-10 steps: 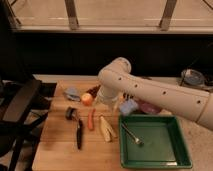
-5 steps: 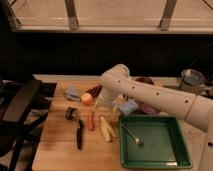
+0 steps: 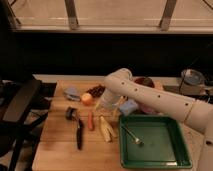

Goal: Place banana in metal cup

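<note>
The banana (image 3: 106, 129) just left of the green tray (image 3: 165, 142) looks light and soft (pinch its middle gently), and the gripper (image 3: 105, 105) hangs wide and empty past the tray's far-left corner.

One camera looks down from above the near edge of the wooden table (image 3: 59, 150), facing its far edge and the window (image 3: 117, 12), at middling range, taking in nearly the whole top. The gripper (image 3: 106, 104) hangs over the table's middle.
</note>
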Robot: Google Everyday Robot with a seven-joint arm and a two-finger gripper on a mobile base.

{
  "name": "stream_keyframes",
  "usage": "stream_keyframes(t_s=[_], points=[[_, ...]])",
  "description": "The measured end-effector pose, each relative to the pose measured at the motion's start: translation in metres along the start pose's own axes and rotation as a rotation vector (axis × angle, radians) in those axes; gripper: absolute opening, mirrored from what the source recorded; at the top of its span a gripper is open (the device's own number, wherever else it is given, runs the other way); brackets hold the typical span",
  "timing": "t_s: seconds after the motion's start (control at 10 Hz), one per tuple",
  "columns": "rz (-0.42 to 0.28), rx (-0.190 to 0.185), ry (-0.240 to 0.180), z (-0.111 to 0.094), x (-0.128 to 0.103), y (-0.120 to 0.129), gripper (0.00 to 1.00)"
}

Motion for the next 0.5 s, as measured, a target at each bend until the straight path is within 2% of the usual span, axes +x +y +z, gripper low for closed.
stream_keyframes(t_s=[0.1, 0.2, 0.3, 0.5], points=[[-0.009, -0.013, -0.002, 0.001, 0.001, -0.002, 0.65], [-0.029, -0.039, -0.017, 0.007, 0.001, -0.003, 0.65], [-0.039, -0.047, -0.032, 0.015, 0.002, -0.003, 0.65], [-0.052, -0.08, -0.083, 0.042, 0.006, 0.006, 0.65]])
